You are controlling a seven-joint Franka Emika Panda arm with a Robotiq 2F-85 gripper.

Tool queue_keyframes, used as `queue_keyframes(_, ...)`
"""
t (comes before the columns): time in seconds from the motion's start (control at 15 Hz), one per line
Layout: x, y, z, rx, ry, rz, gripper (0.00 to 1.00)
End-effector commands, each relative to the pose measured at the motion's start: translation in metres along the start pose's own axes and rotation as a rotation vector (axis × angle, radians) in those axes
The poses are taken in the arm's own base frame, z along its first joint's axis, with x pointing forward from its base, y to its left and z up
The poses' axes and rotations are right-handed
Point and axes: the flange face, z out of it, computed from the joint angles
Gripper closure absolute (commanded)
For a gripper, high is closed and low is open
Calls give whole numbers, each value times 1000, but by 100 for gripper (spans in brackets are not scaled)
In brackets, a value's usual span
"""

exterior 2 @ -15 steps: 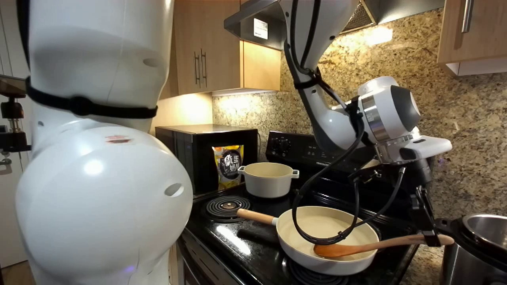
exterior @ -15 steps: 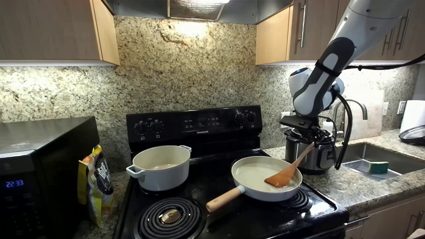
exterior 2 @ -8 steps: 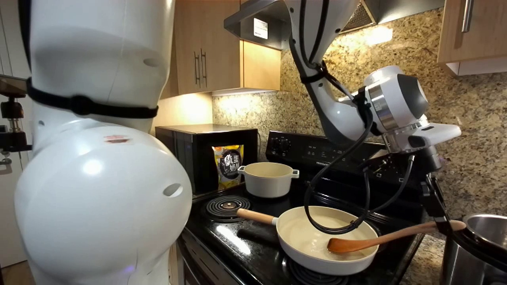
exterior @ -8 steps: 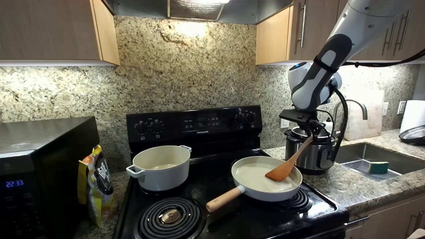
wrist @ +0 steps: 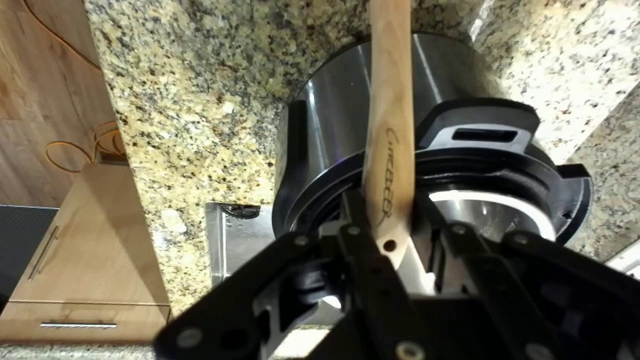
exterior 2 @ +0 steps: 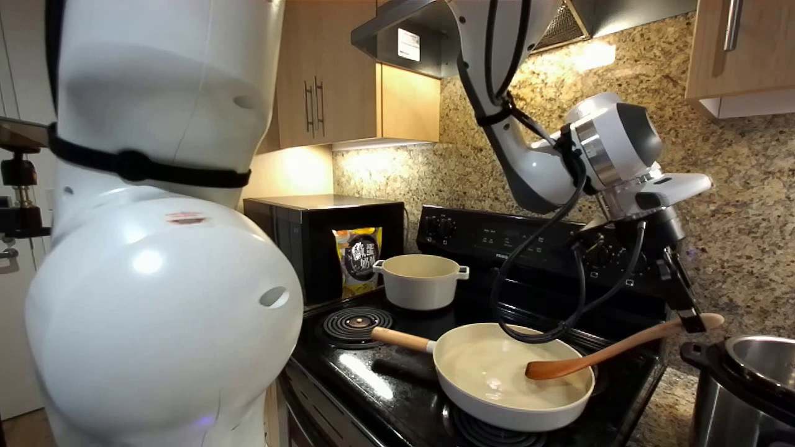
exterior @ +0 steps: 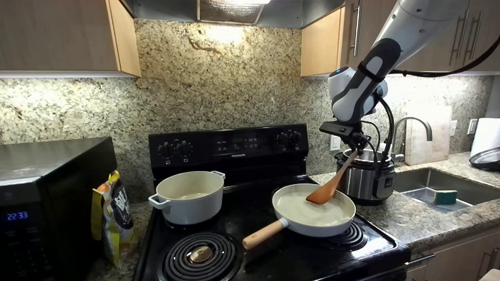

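My gripper (wrist: 389, 205) is shut on the pale end of a wooden spatula's handle (wrist: 390, 145), with one finger on each side of it. In both exterior views the gripper (exterior: 357, 151) (exterior 2: 692, 321) is up and to the side of a cream frying pan (exterior: 312, 231) (exterior 2: 478, 400). The spatula slants down over the pan's rim, and its reddish-brown blade (exterior: 323, 194) (exterior 2: 553, 369) is within the pan's outline. I cannot tell whether the blade touches the bottom. The pan's inside looks shiny and wet, on the stove.
A steel pressure cooker (exterior: 357, 183) (wrist: 340, 105), lid off, stands just beneath the gripper. A cream pot (exterior: 195, 208) sits on a back burner. The pan's wooden handle (exterior: 263, 234) points toward the front. A sink (exterior: 429, 175) with a sponge (exterior: 445, 197) lies past the cooker. A cable loops above the pan.
The gripper has risen, carrying the spatula. The blade has lifted and shifted from the pan's front part toward its back. The pan has not moved.
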Motion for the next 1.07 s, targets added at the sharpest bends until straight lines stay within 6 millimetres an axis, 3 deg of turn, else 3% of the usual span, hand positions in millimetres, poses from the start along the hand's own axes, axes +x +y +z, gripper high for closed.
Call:
queue_keyframes(0.0,-13,-23,-12,-8,10,-29,89)
queue_keyframes(0.53,-58,-56,-22,-17,18,-104,88)
queue_keyframes(1.0,-94,-54,-15,-21,12,-138,89)
